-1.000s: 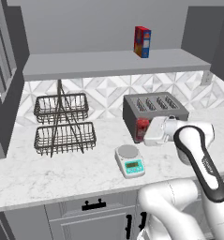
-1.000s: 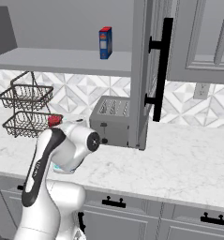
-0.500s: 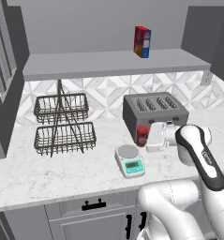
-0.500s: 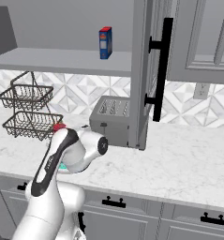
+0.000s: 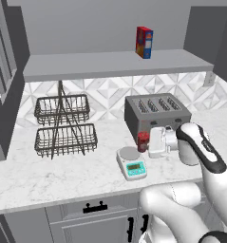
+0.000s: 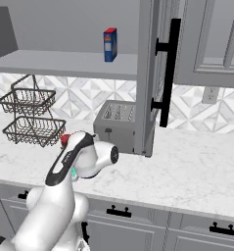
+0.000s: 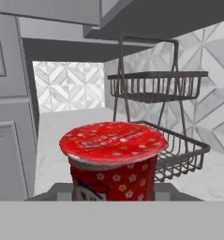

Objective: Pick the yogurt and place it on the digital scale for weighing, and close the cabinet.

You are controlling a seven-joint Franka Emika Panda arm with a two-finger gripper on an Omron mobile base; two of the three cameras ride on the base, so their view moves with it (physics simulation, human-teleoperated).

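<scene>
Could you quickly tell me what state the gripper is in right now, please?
Gripper: shut on the yogurt, held just above the digital scale, in front of the toaster.

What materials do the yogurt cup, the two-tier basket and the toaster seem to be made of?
Yogurt: probably plastic with a foil-like lid; glossy red, printed pattern.
Two-tier basket: dark metal wire, seen as thin open bars.
Toaster: looks like matte grey metal or plastic; the render leaves it open.

Even, soft rendered light, no glare. Faint shadow under the shelf (image 5: pixel 115 64) in upper frame. Base views sharp; hand view slightly soft, the yogurt (image 7: pixel 113 161) looms large at centre.
</scene>
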